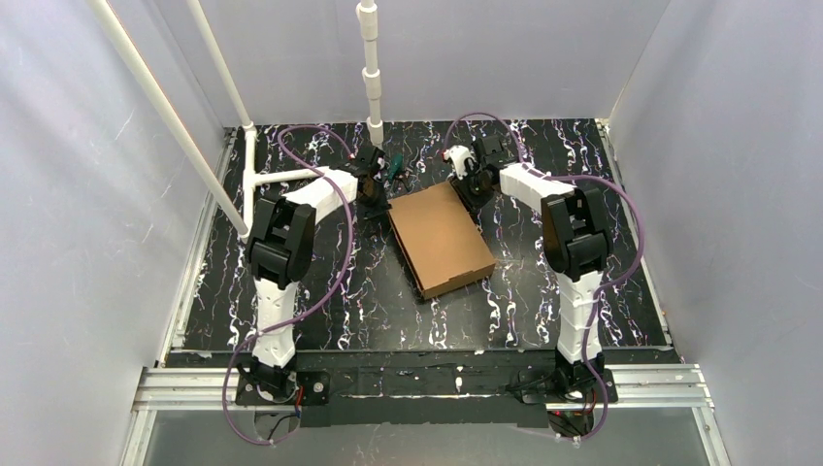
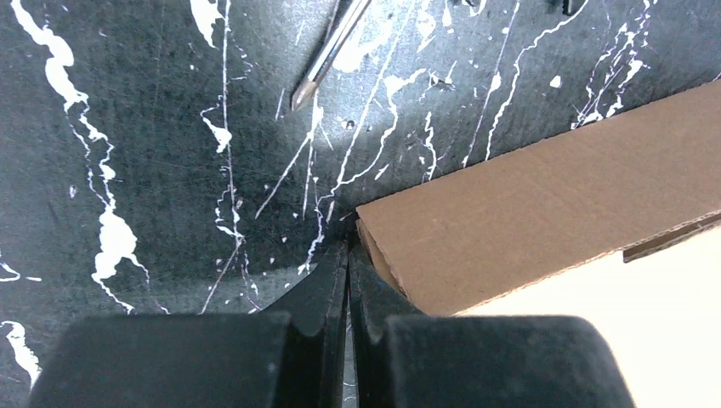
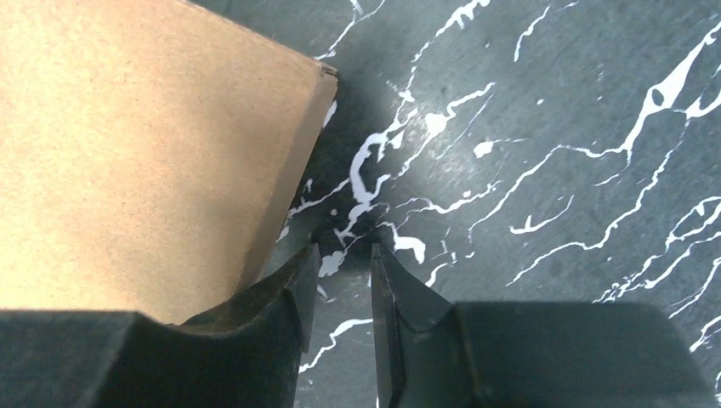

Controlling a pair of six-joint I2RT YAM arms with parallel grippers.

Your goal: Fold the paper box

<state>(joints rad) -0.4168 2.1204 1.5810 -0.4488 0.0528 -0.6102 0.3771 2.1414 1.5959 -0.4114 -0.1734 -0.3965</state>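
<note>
**Both arms at the box's far corners**

In the overhead view the paper box (image 1: 442, 238) lies flat at the middle of the black, white-veined tabletop (image 1: 320, 291). It is closed into a shallow rectangle and turned askew, with its long sides running from upper left to lower right. Both arms reach to its upper end.

The left fingers (image 1: 375, 199) sit just beside the box's upper-left corner. In the left wrist view they are pressed together with nothing between them, and their tips (image 2: 347, 272) are right at the cardboard corner (image 2: 544, 212). Whether they touch it cannot be told. A slim, pointed metal tip (image 2: 327, 55) lies on the tabletop in the upper middle of that frame, apart from the box.

The right fingers (image 1: 473, 189) are at the box's upper-right corner. In the right wrist view they stand a little apart (image 3: 303, 285) with only tabletop showing in the gap. The box (image 3: 144, 144) fills the left of the frame, and its edge is just beside the left-hand finger.

White pipes (image 1: 372, 68) stand at the top of the overhead frame.
</note>
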